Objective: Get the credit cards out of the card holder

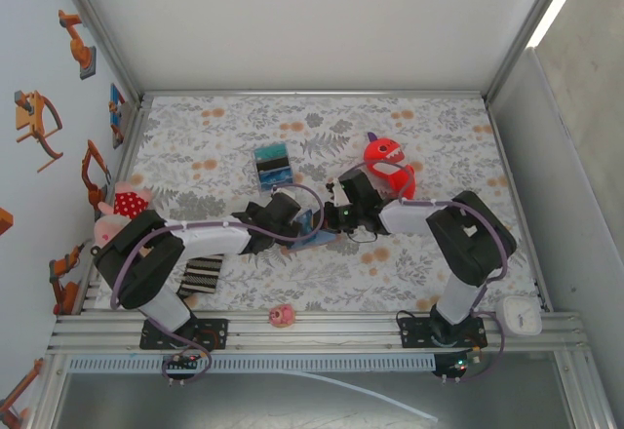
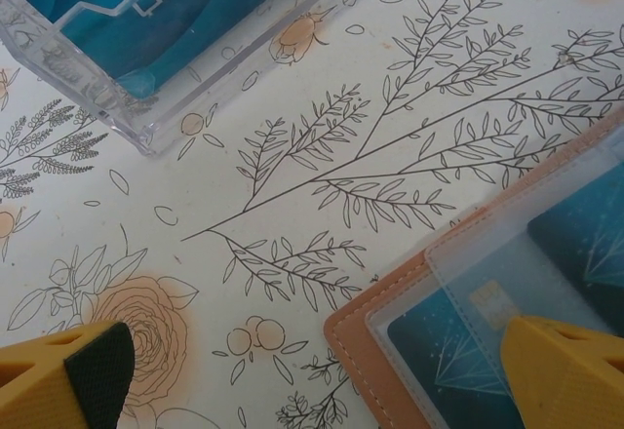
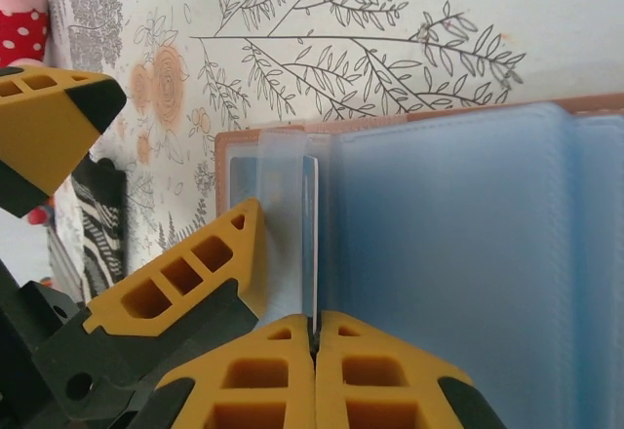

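Observation:
The tan card holder (image 2: 363, 338) lies open on the flowered cloth, with teal credit cards (image 2: 444, 351) under its clear sleeves. In the top view the card holder (image 1: 314, 229) sits between both grippers. My left gripper (image 2: 322, 380) is open; one yellow finger (image 2: 570, 370) rests over the holder's sleeves and the other finger (image 2: 68, 375) is over bare cloth. My right gripper (image 3: 313, 330) is shut on the thin edge of a credit card (image 3: 309, 224) that stands edge-on out of the card holder's bluish sleeves (image 3: 468, 253).
A clear plastic box (image 1: 273, 164) holding teal cards stands behind the holder. A red toy shark (image 1: 388, 166) lies at the right. A red-dotted plush (image 1: 125, 203), a striped black-and-white piece (image 1: 200, 275) and a small pink toy (image 1: 282, 315) are at the left and front.

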